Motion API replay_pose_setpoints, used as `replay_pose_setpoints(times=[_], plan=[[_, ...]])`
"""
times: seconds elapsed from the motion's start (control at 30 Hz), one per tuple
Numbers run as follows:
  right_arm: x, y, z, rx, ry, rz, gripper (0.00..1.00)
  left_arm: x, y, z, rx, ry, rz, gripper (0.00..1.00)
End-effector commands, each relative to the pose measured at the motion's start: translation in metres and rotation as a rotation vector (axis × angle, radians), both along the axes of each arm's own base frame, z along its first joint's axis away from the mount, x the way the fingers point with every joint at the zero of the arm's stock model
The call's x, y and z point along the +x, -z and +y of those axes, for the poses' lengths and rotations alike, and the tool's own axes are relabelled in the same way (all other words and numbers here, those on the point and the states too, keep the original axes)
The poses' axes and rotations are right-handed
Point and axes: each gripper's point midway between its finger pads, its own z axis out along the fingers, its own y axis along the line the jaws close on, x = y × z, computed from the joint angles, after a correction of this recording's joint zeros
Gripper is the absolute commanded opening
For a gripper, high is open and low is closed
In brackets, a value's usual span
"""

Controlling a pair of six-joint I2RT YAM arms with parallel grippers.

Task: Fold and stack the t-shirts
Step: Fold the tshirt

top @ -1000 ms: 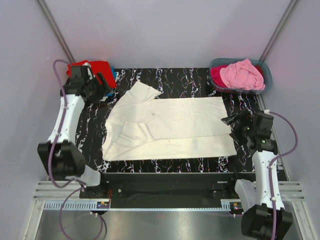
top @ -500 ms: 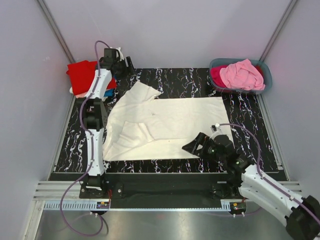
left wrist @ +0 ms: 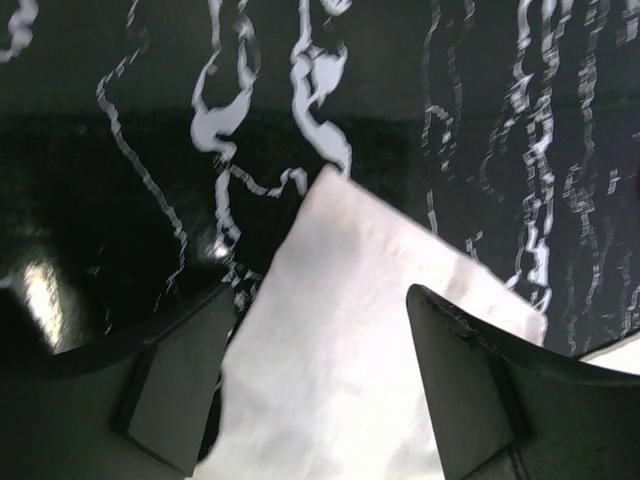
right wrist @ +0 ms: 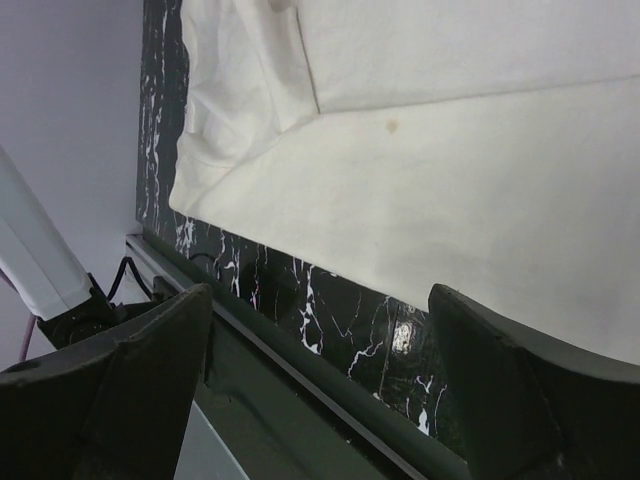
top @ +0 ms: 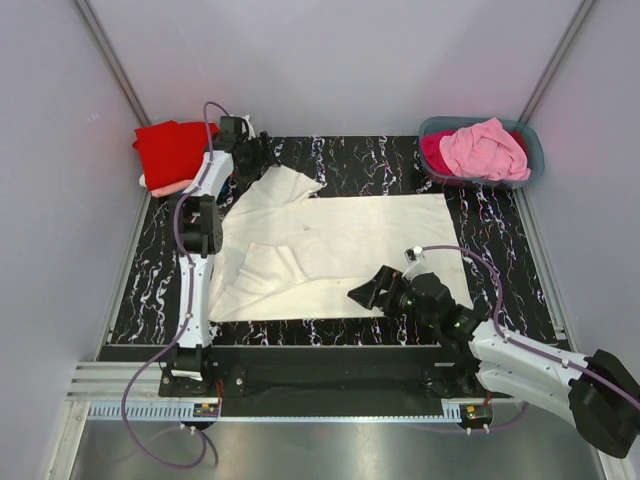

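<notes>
Cream t-shirt (top: 340,250) lies spread flat in the middle of the black marbled table (top: 490,215). Sleeve end is to the left, and one sleeve points at the far edge, left of the middle. Red t-shirt (top: 170,150) sits at the far-left edge on a salmon one (top: 165,187), of which only a strip shows. Pink t-shirt (top: 485,148) is heaped in the grey-blue tub (top: 530,165) far right. Magenta one (top: 432,150) is under it, mostly covered.

Top view places the left gripper (top: 262,152) at the tip of that far sleeve and the right gripper (top: 362,295) over the near hem. The left one is a dark lump on a dark top, so its finger gap is unreadable from there.

The wrist cams settle it.
- **Left:** fingers (left wrist: 180,390) are spread wide with the sleeve corner lying below and between them. Nothing is pinched. Can't tell if they touch the cloth.
- **Right:** fingers (right wrist: 500,400) are also spread wide, straddling the shirt's near edge and a bare strip of table. They hold nothing.

Right wrist view also picks up a small brownish spot on the cloth. Left wrist view is soft and shows only the sleeve corner.
</notes>
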Motion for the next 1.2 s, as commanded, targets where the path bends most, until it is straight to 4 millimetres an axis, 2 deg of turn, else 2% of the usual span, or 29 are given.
replay_pose_setpoints(times=[0.0,0.1,0.2,0.33,0.43,0.53,0.63,0.67,0.77,0.87,0.9,1.0,1.03,1.1,1.13,1.17], plan=[[0.012,-0.026,0.003,0.070,0.043,-0.086,0.97,0.021,-0.016,-0.002,0.006,-0.012,-0.086,0.78],[0.012,-0.025,0.004,0.069,0.045,-0.080,0.97,0.020,-0.014,-0.007,-0.013,-0.011,-0.071,0.78],[0.014,-0.024,0.005,0.064,0.048,-0.074,0.97,0.015,-0.013,-0.017,-0.060,0.012,-0.052,0.71],[0.014,-0.022,0.005,0.057,0.046,-0.068,0.97,0.003,-0.001,-0.035,-0.076,0.066,-0.017,0.63],[0.014,-0.021,0.004,0.056,0.052,-0.064,0.98,-0.007,0.011,-0.042,-0.081,0.085,0.018,0.54],[0.015,-0.022,0.004,0.058,0.054,-0.065,0.98,-0.012,0.022,-0.043,-0.092,0.081,0.044,0.50],[0.015,-0.020,0.004,0.054,0.056,-0.060,0.98,-0.011,0.021,-0.042,-0.088,0.075,0.041,0.41],[0.015,-0.020,0.004,0.053,0.057,-0.059,0.98,-0.010,0.021,-0.041,-0.086,0.073,0.038,0.34],[0.015,-0.020,0.004,0.052,0.058,-0.056,0.98,-0.009,0.019,-0.041,-0.084,0.071,0.031,0.23],[0.015,-0.019,0.004,0.048,0.061,-0.053,0.98,-0.008,0.018,-0.041,-0.086,0.071,0.028,0.03],[0.016,-0.019,0.003,0.049,0.063,-0.052,0.98,-0.008,0.018,-0.041,-0.085,0.070,0.024,0.00],[0.017,-0.019,0.001,0.046,0.077,-0.049,0.98,-0.010,0.011,-0.043,-0.095,0.078,0.023,0.00],[0.018,-0.019,-0.001,0.040,0.089,-0.051,0.97,-0.010,-0.001,-0.043,-0.095,0.078,0.008,0.00],[0.021,-0.018,-0.014,0.029,0.153,-0.058,0.98,-0.018,-0.007,-0.043,-0.100,0.078,0.018,0.00],[0.021,-0.019,-0.019,0.047,0.188,-0.049,0.99,-0.019,-0.032,-0.043,-0.101,0.083,-0.018,0.00],[0.020,-0.027,-0.026,0.078,0.215,-0.070,1.00,-0.026,-0.034,-0.042,-0.098,0.084,-0.006,0.00]])
